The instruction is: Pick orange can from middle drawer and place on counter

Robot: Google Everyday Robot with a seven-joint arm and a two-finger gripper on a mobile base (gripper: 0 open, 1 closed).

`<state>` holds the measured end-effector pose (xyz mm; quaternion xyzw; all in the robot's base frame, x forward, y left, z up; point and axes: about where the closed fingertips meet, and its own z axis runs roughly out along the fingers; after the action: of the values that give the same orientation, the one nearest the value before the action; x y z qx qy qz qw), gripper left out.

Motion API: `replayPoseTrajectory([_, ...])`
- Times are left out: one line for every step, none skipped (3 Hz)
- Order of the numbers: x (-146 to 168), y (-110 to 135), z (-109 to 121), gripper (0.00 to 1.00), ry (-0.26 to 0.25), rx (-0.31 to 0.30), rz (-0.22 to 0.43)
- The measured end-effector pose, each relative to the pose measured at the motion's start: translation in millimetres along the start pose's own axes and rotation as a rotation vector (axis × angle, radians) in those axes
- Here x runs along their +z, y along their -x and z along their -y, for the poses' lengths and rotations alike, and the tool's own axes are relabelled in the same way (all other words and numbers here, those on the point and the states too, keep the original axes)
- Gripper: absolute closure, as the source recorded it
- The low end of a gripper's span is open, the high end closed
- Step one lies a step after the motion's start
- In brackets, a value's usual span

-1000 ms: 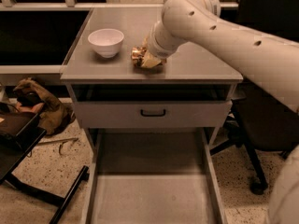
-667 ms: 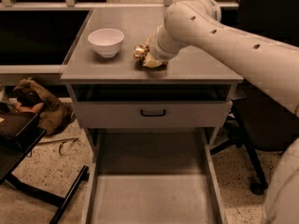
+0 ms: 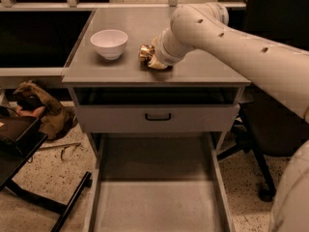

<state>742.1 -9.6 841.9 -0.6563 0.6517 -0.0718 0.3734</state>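
Camera view shows the orange can [image 3: 145, 52] on the tabletop [image 3: 124, 19], just right of the white bowl [image 3: 109, 42]. The tool [image 3: 155, 61] is at the can; whether it grips cannot be told

The orange can [image 3: 146, 52], shiny gold-orange and dented, sits on the flat grey counter [image 3: 207, 72] near its middle, with the gripper [image 3: 154, 61] against its right side. The middle drawer [image 3: 154, 182], a long grey tray, stands pulled out toward the near side.
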Motion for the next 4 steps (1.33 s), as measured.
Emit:
replayPoseTrajectory([0.0, 0.0, 0.0, 0.58, 0.000, 0.000, 0.000])
replayPoseTrajectory([0.1, 0.0, 0.0, 0.35, 0.000, 0.000, 0.000])
replayPoseTrajectory([0.1, 0.0, -0.1, 0.12, 0.000, 0.000, 0.000])
replayPoseTrajectory([0.1, 0.0, -0.1, 0.00, 0.000, 0.000, 0.000])
